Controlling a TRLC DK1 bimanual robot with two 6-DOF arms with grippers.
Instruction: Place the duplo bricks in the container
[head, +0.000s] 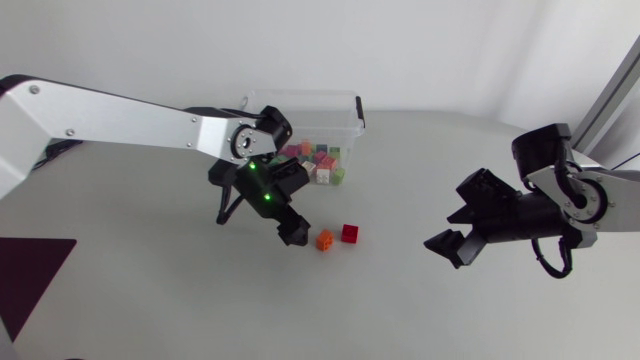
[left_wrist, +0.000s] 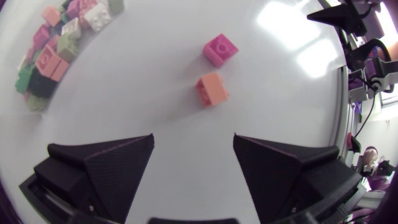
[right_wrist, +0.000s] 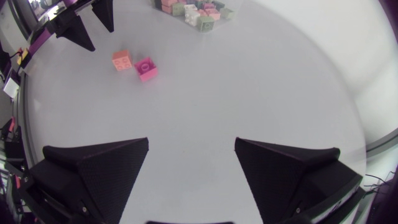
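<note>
Two loose duplo bricks lie mid-table: an orange brick (head: 324, 240) (left_wrist: 212, 89) (right_wrist: 122, 60) and, just to its right, a red brick (head: 350, 233) (left_wrist: 221, 49) (right_wrist: 146, 68). My left gripper (head: 293, 232) (left_wrist: 193, 146) hangs open just left of the orange brick, which lies ahead of its fingers, apart from them. The clear plastic container (head: 355, 105) stands behind, with several coloured bricks (head: 318, 160) (left_wrist: 56, 50) inside. My right gripper (head: 450, 228) (right_wrist: 191, 149) is open and empty at the right, well away from the bricks.
The table is plain white. The container sits at the back centre, with my left arm (head: 130, 120) stretching across in front of its left side. My left gripper (right_wrist: 87, 22) shows far ahead in the right wrist view.
</note>
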